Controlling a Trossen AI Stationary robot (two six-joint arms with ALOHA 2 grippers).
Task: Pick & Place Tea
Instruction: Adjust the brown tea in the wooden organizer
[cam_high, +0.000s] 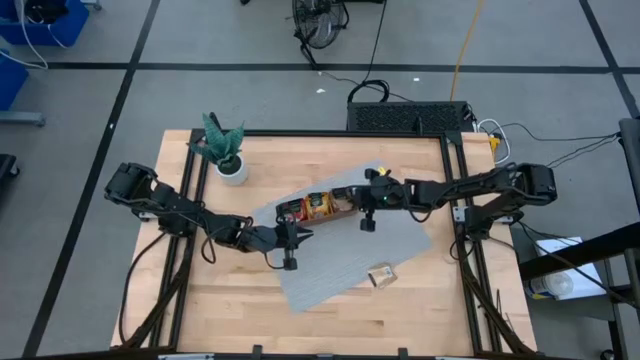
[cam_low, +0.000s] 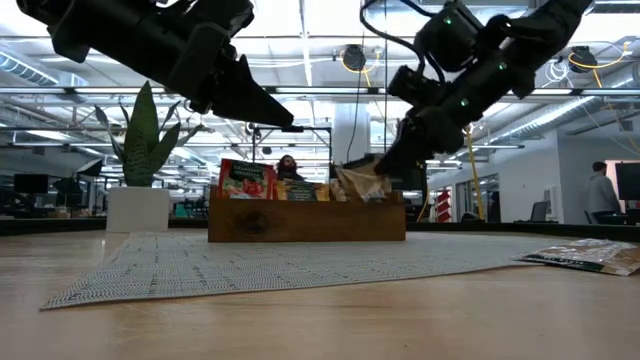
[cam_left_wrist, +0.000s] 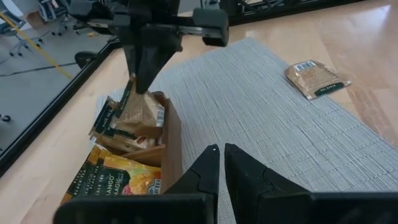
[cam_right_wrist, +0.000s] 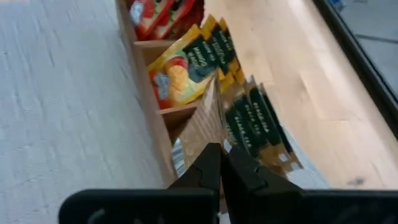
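The tea sachets stand on edge in a brown wooden tray (cam_high: 283, 208) on a grey mat (cam_high: 340, 262): red ones (cam_right_wrist: 158, 14), orange-yellow ones (cam_right_wrist: 180, 68), and tan ones with dark green labels (cam_right_wrist: 249, 124) in the end compartment. My right gripper (cam_right_wrist: 219, 155) slants down from the table's right into that end compartment, shut on a tan sachet (cam_right_wrist: 205, 121). My left gripper (cam_left_wrist: 221, 154) hovers shut with nothing in it, over the mat beside the tray's near wall (cam_left_wrist: 173, 143). One more tan sachet (cam_high: 380, 275) lies flat across the mat's near right edge. My right gripper pinches the upper edge (cam_right_wrist: 213, 142) of a tan sachet between its two fingers. The fingers (cam_left_wrist: 142, 74) come at it slanting down from the table's right. The sachet stands upright in the tray's end compartment among the other tan sachets, its lower part inside the tray.
A potted plant (cam_high: 225, 150) in a white pot stands at the table's far left. The mat has free room near the tray and around the loose sachet (cam_left_wrist: 316, 79). Black frame rails (cam_high: 455, 200) run along the table's sides.
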